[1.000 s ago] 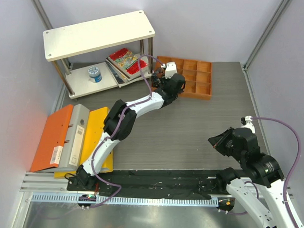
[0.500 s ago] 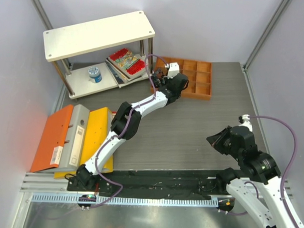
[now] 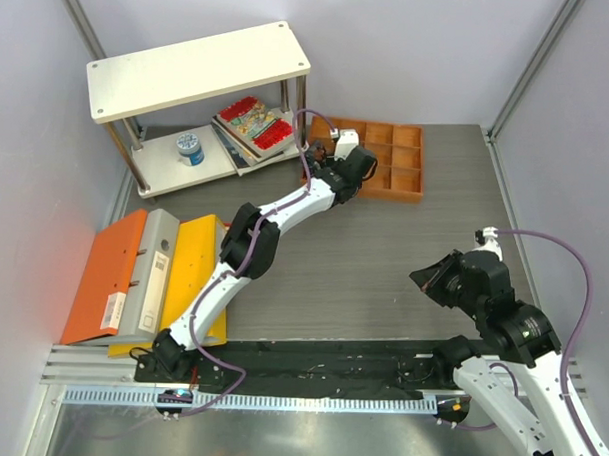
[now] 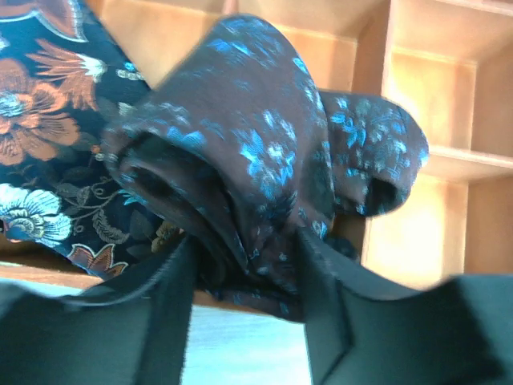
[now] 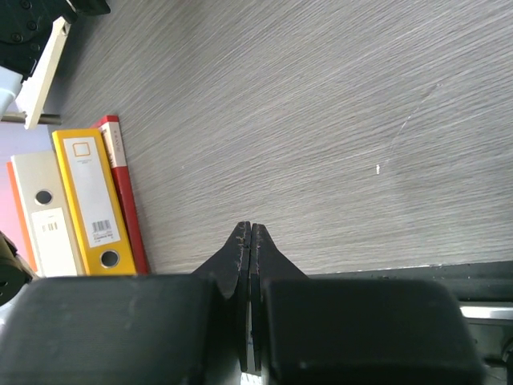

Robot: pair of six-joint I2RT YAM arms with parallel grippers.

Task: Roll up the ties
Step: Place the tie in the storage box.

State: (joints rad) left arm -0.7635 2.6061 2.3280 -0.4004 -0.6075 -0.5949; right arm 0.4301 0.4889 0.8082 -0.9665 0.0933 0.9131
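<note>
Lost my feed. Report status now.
Left gripper open around rolled tie at orange tray. Right gripper shut, empty. Flowered tie alongside.

We see one tie [image 4: 264, 160] in dark brown with small blue flowers, and a second tie [image 4: 48, 120] in navy with orange and white blooms. The tray [image 4: 425, 72] is orange and the desk [image 3: 383, 261] is grey wood-grain. The binders [image 3: 153, 268] are orange, grey and yellow, and the books [image 3: 253, 121] are patterned in red.
</note>
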